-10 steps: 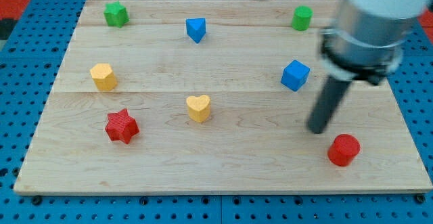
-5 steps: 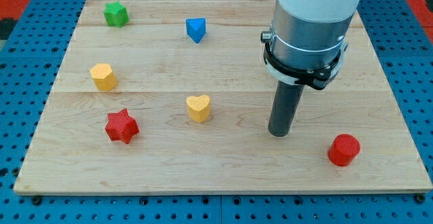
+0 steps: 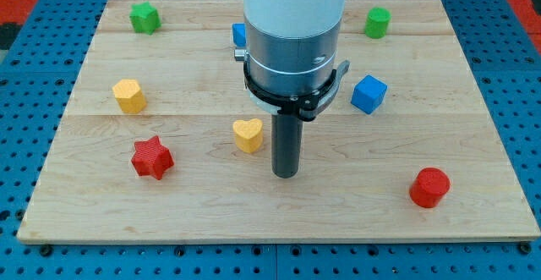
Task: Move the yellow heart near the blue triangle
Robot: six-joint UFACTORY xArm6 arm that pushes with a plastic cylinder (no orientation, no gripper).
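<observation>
The yellow heart (image 3: 248,134) lies on the wooden board (image 3: 169,204), a little left of centre. The blue triangle (image 3: 238,35) is at the view's top, mostly hidden behind the arm; only its left edge shows. My tip (image 3: 286,174) rests on the board just right of and slightly below the heart, a short gap apart from it.
A green star (image 3: 144,16) is at the top left and a green block (image 3: 377,21) at the top right. A blue cube (image 3: 368,93) is at the right, a yellow hexagon-like block (image 3: 128,96) at the left, a red star (image 3: 152,156) at the lower left and a red cylinder (image 3: 429,186) at the lower right.
My tip has slid left across the board, from near the red cylinder to just right of the yellow heart. The arm now hides the blue triangle. No block has moved.
</observation>
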